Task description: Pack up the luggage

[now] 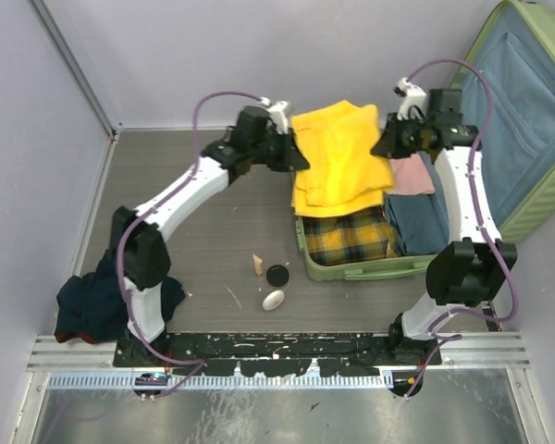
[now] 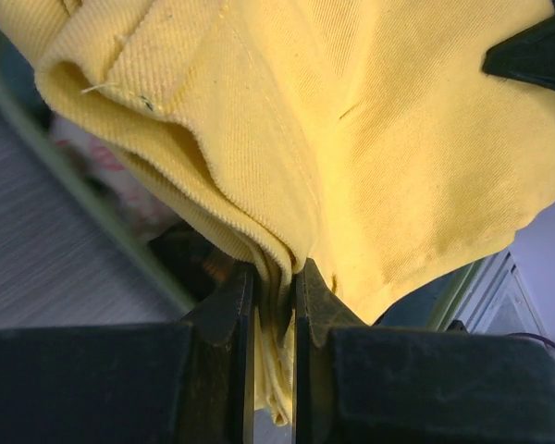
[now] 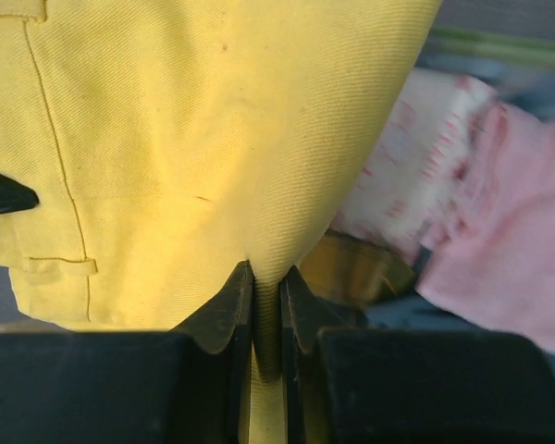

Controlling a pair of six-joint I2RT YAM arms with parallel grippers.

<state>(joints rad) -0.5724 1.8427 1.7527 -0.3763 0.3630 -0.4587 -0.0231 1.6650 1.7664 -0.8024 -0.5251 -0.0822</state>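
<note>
**A:** What sits closest?

**B:** The metal rail (image 1: 83,353) carrying both arm bases; above its left end a heap of navy clothing (image 1: 97,301) lies on the table (image 1: 203,231).

**A:** And moving right?

**B:** A small wooden wedge (image 1: 257,265), a black disc (image 1: 277,275) and a white oval piece (image 1: 274,300) sit close together; the oval may be a soap, but it is too small to tell.
Above them the left gripper (image 2: 276,277) pinches the folded edge of a yellow twill garment (image 1: 342,157); its fingers are nearly together with only cloth between.

**A:** The luggage?

**B:** The luggage (image 1: 370,270) lies open right of centre, just right of those small pieces; its light-green base holds a yellow-and-black plaid garment (image 1: 347,236) at the front left, with a pink garment (image 1: 412,174) and a dark blue folded garment (image 1: 416,222) at the right.
The yellow cloth hangs above the back of the base.

**A:** The other arm?

**B:** The right gripper (image 3: 266,277) nips the cloth's opposite edge just as narrowly; the blue-lined lid (image 1: 527,111) stands open at far right.
</note>
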